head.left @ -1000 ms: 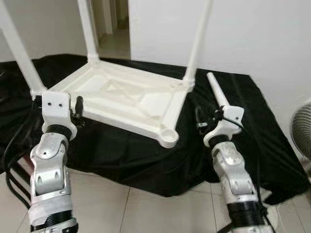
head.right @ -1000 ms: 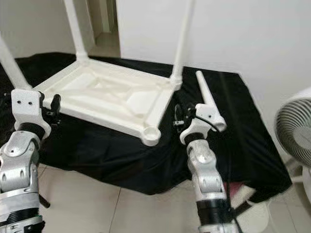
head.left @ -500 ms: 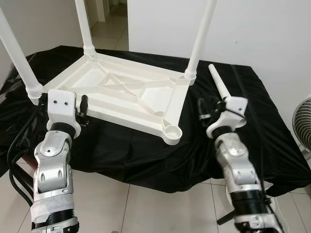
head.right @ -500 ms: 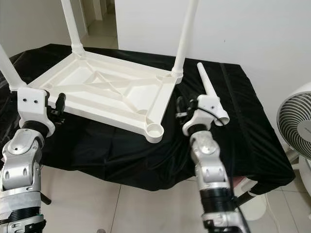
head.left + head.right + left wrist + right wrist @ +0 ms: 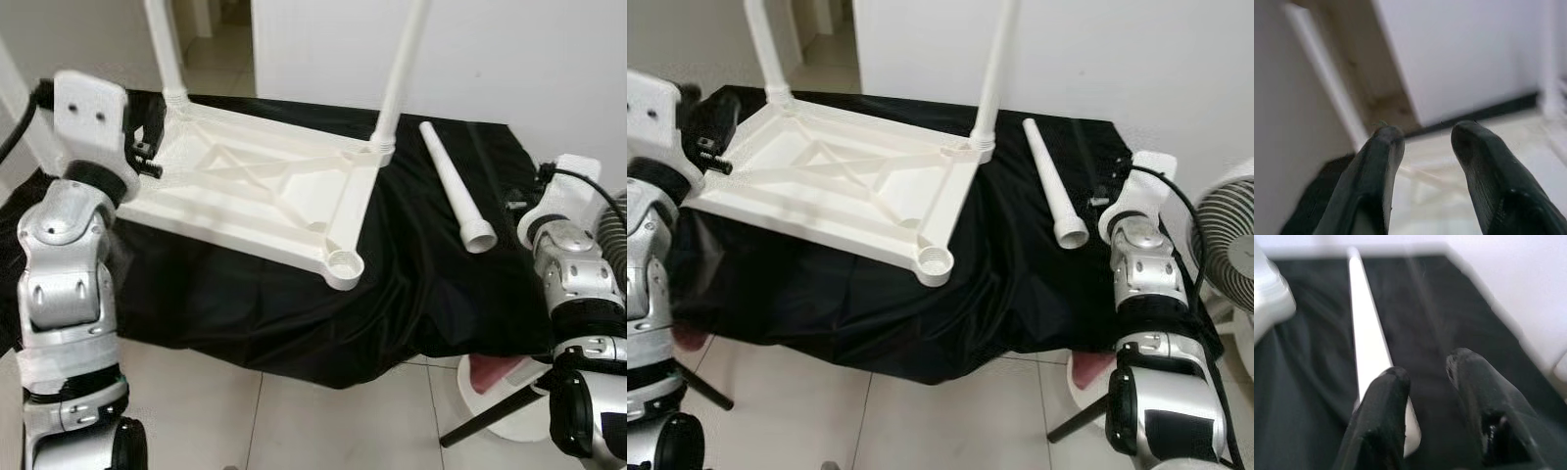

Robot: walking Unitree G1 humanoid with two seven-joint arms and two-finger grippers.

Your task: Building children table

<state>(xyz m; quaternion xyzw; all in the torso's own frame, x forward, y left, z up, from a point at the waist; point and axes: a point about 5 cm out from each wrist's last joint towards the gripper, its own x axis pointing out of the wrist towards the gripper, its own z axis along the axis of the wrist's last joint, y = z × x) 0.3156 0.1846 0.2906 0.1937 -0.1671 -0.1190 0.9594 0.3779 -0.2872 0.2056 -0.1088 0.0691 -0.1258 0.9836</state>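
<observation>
Wrist view shows loose leg [image 5: 1369, 340] beside right gripper [image 5: 1425, 377].

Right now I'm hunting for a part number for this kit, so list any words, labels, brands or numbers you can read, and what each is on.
No readable text in these pictures.
Tabletop: plain white ribbed plastic, no marking seen.
Loose leg on the black cloth: no label seen.
Fan: no brand legible.
Left gripper and right gripper: no marking seen on the black fingers.
</observation>
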